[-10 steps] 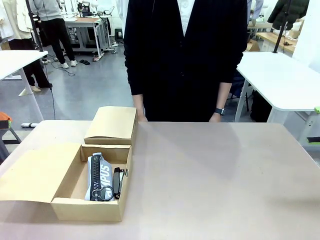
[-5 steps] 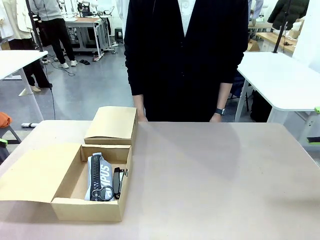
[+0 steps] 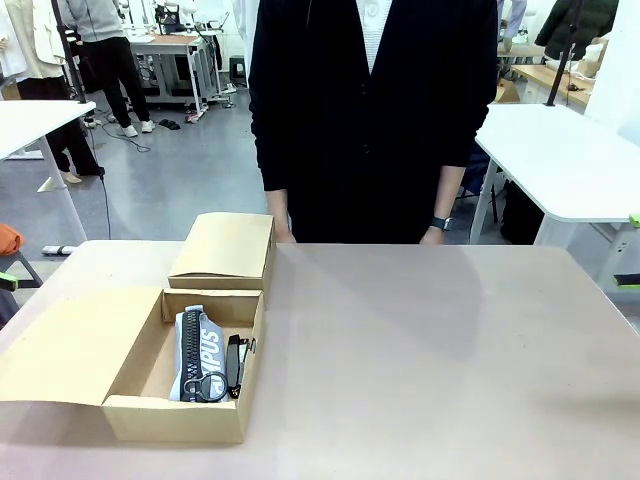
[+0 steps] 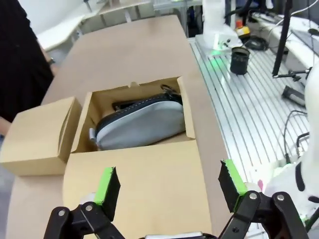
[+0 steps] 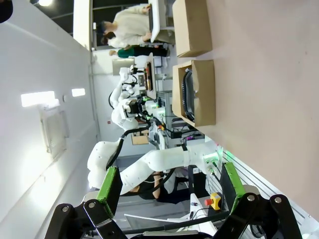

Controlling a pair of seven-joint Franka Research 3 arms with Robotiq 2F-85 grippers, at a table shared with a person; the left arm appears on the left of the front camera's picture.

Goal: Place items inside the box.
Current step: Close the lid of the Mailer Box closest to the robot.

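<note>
Two brown cardboard boxes sat on the table: the long open box (image 3: pixel 135 385) held one grey zip pouch (image 3: pixel 198 352) and one black stapler (image 3: pixel 235 362); the smaller box (image 3: pixel 222 250) was shut. Both the left gripper (image 4: pixel 169 186) and right gripper (image 5: pixel 169 185) stood wide apart, empty.

Grey pouch (image 4: pixel 142 123) inside open box (image 4: pixel 134 184).

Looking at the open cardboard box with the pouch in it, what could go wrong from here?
1. The light grey zip pencil pouch bulges near the rim of the long brown cardboard box, so the wide flap lid may not shut flat.
2. The left gripper, jaws open, hangs above that flap; descending, it could crush it.
3. The smaller closed cardboard box sits right beside the open one and could be nudged.
</note>
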